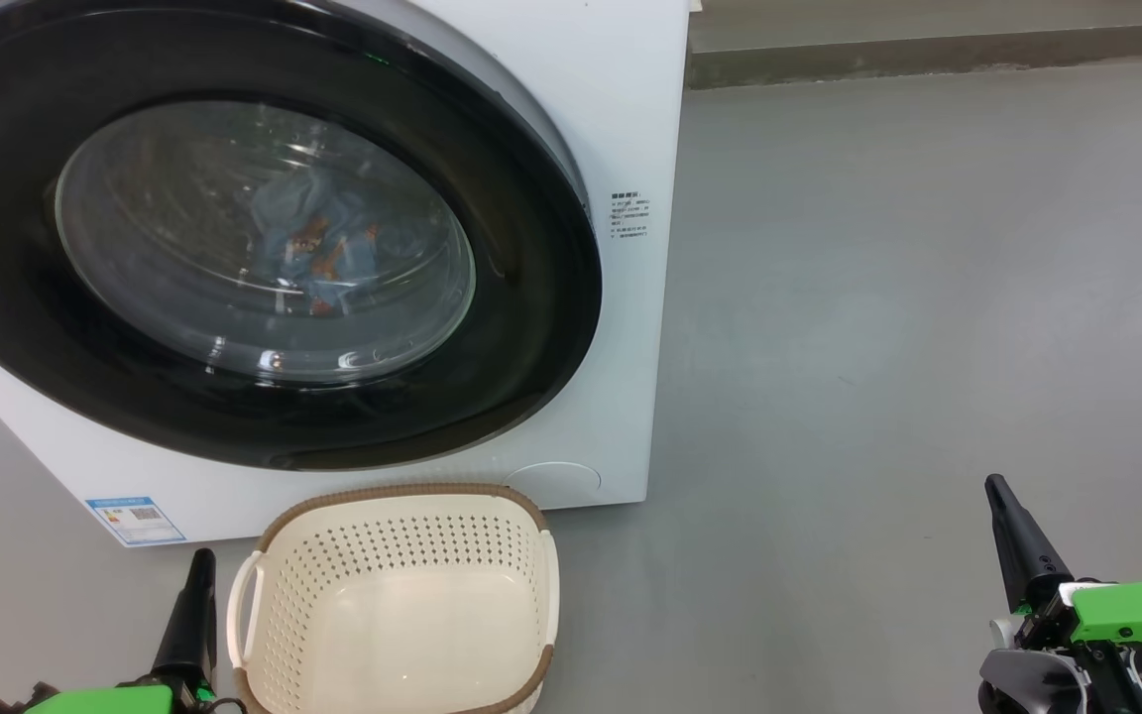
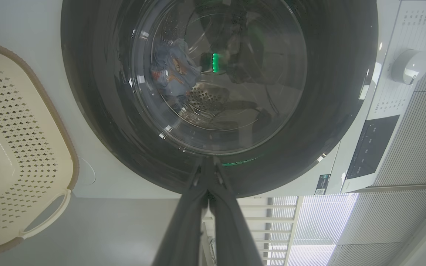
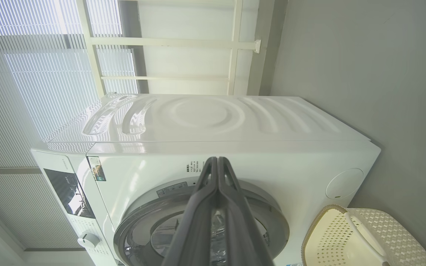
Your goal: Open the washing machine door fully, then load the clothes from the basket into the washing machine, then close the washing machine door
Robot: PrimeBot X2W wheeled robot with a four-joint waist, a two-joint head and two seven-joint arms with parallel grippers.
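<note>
Head view, left to right: blue label (image 1: pixel 135 520) sat on the lower left corner of the washing machine (image 1: pixel 621 119). Left gripper (image 1: pixel 200 570) was at the bottom left, its fingers pressed together with nothing between them, just beside the basket (image 1: pixel 383 493) but not touching it. The basket stood on the grey floor (image 1: pixel 878 297) right in front of the machine, its bare cream bottom showing. Above it, the washing machine door (image 1: pixel 531 327) lay shut flat against the machine's front. The clothes (image 1: pixel 318 243) were inside the drum behind the glass, a blue bundle with orange-brown print. Past the machine's right edge was open floor. Right gripper (image 1: pixel 999 491) was at the bottom right, well apart from the machine and the basket, pincer together and holding nothing.

Left wrist view: basket at the left edge, door across the middle with the clothes seen through the window, white dial (image 2: pixel 409 66) and dark control panel (image 2: pixel 372 146) at the right. The two fingers met at their tips in front of the door's black rim; I couldn't tell whether they touched it.

Right wrist view: dial low at the left, closed fingers in the middle over the door, basket at the lower right.
</note>
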